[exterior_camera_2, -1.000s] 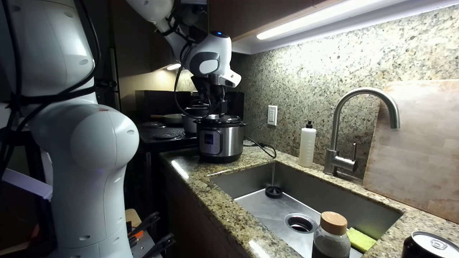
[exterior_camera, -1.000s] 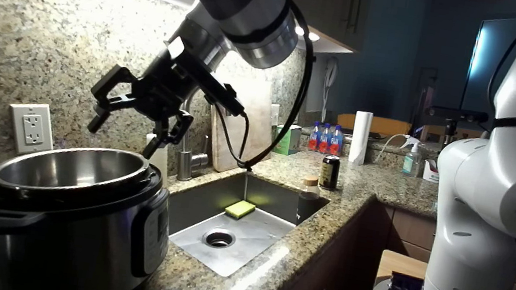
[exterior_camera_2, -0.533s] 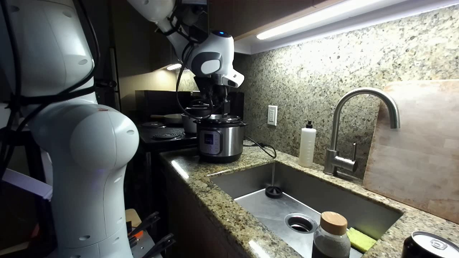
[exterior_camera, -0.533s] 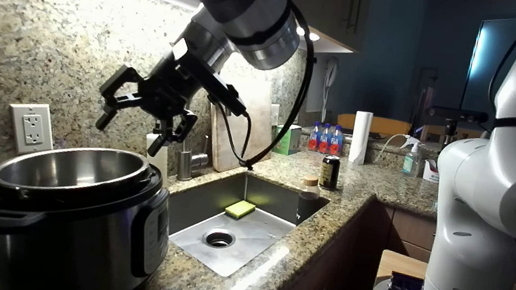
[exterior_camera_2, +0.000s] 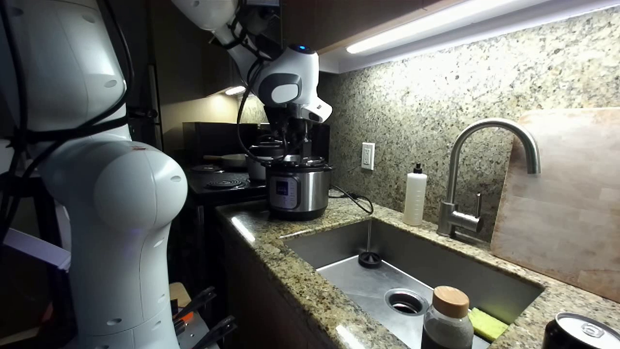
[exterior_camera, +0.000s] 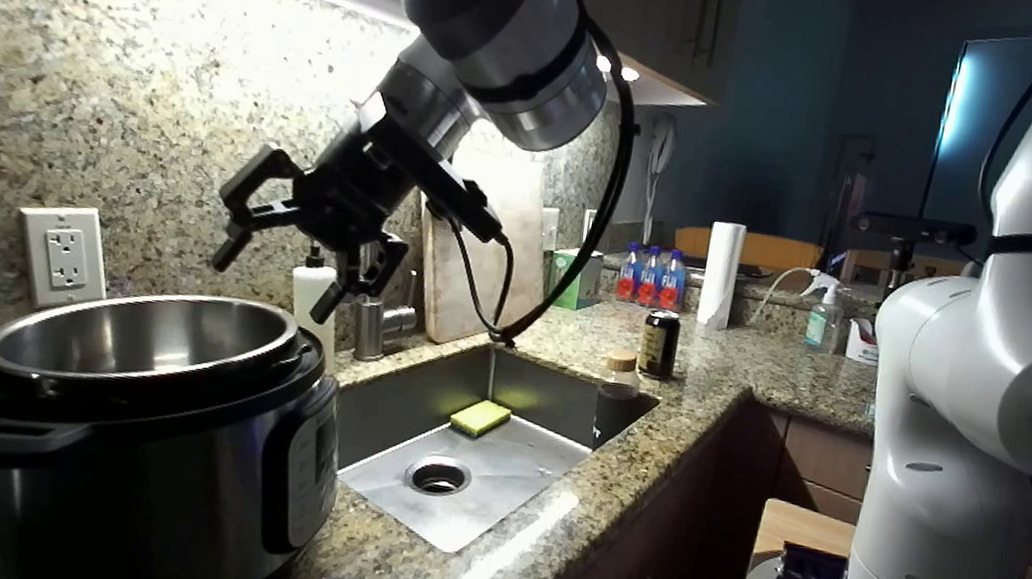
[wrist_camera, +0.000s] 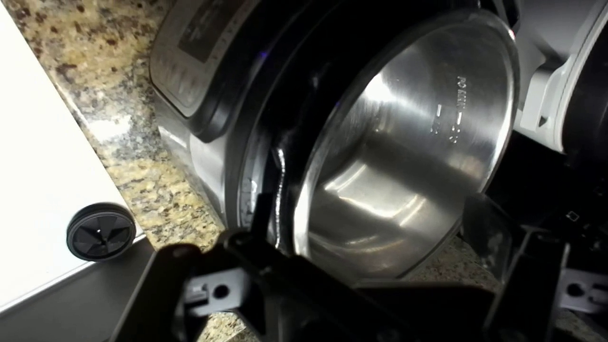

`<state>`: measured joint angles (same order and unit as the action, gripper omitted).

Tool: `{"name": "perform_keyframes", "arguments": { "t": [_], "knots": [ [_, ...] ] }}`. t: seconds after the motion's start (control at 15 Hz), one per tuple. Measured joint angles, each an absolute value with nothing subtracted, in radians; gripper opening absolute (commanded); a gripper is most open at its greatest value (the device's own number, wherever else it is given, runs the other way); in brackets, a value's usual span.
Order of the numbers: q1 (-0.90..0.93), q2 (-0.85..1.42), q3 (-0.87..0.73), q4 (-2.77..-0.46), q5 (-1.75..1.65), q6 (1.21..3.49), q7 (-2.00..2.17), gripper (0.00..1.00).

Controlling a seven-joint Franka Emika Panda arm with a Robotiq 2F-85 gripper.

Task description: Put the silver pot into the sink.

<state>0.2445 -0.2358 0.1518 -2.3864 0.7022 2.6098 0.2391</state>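
Lying in the sink: sponge, black disc

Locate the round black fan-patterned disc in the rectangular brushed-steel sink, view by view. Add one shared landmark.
In an exterior view: round black disc right of centre, lower half.
In an exterior view: not visible; the black-rimmed steel multicooker fills the lower left.
Wrist view: disc at left, below mid-height.
Landmark: that multicooker, in all three views.
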Motion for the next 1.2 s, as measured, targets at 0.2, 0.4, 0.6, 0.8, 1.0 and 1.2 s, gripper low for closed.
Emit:
{"name": "perform_keyframes", "arguments": {
  "t": [0.2, 0.4, 0.6, 0.8, 1.0, 1.2],
  "knots": [
    [0.247, -0.234, 0.152, -2.399, 0.736, 2.61, 0.237, 1.0],
    [0.251, -0.231, 0.152, -2.402, 0.759, 2.61, 0.233, 1.0],
    [0.251, -0.231, 0.154, -2.402, 0.76, 2.61, 0.233, 1.0],
    [0.251, -0.236, 0.156, -2.402, 0.76, 2.61, 0.233, 1.0],
    [0.251, -0.247, 0.159, -2.403, 0.76, 2.61, 0.233, 1.0],
    [0.251, -0.257, 0.162, -2.408, 0.76, 2.609, 0.233, 1.0]
  ]
}}
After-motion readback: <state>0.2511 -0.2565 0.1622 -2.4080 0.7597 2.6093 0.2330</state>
